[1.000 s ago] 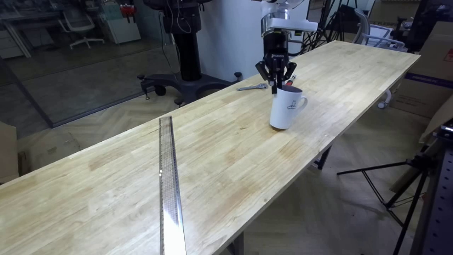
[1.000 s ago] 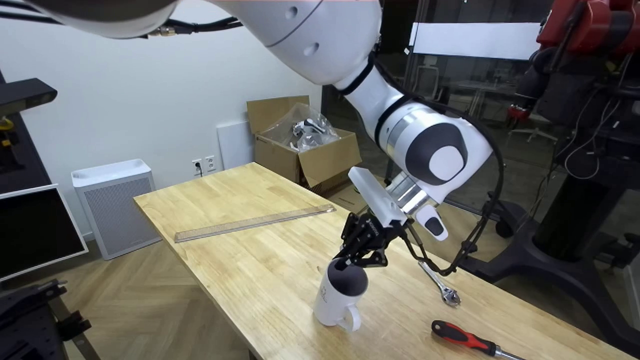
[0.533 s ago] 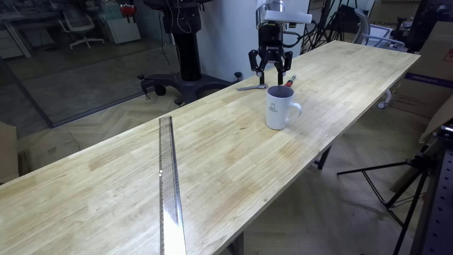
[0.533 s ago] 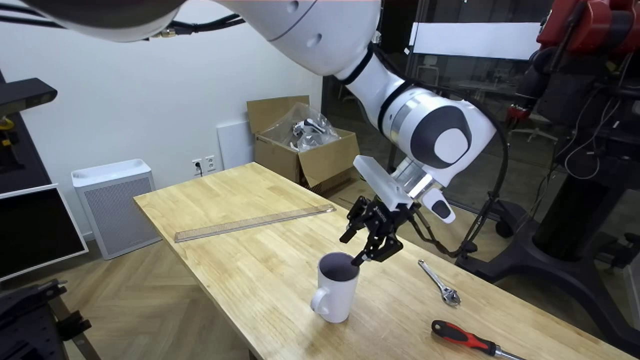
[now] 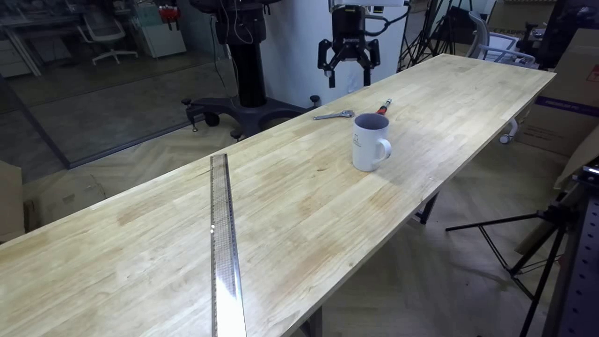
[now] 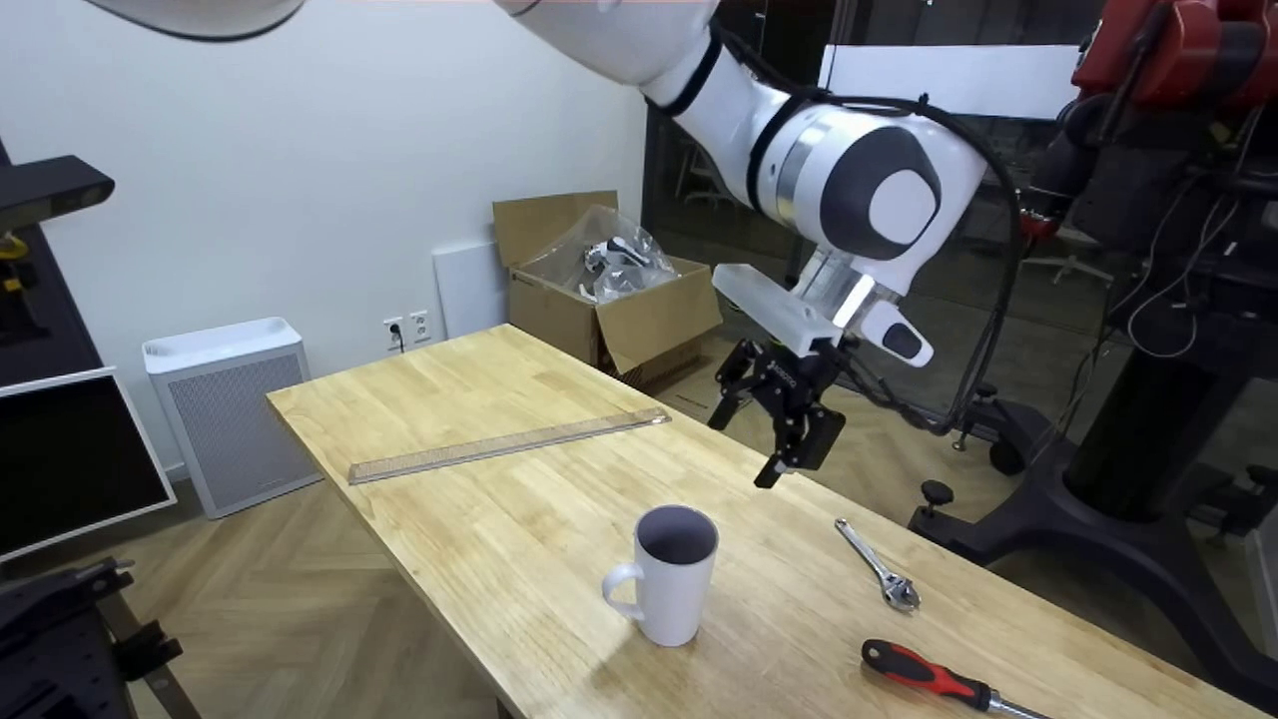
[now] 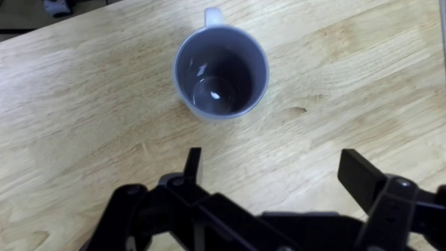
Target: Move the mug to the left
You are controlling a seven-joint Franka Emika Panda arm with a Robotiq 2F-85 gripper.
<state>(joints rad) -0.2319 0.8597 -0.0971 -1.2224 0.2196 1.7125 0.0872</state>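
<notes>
Jaws spread wide, the gripper [image 5: 349, 84] hangs above and beside the mug [image 5: 367, 144], which stands on a wooden table [image 5: 299, 224], long axis vertical, handle [image 7: 213, 18] pointing toward the table's long edge; bare wood separates mug and ruler [image 5: 224, 245].

Mug [image 7: 221, 71], bluish-white, one: is standing upright on the worktop [image 7: 104, 132], small white glints showing in its dark interior. Handle [image 7: 213, 17]: is pointing toward the upper edge of the view. Fingers [image 7: 362, 181], black, two: are standing wide apart along the lower edge, worktop showing between their tips, and are hanging apart from the mug. Worktop, pale grained wood: is filling most of the view. Strip [image 7: 444, 24], narrow, grey, partly cut off: is running down the right edge.
</notes>
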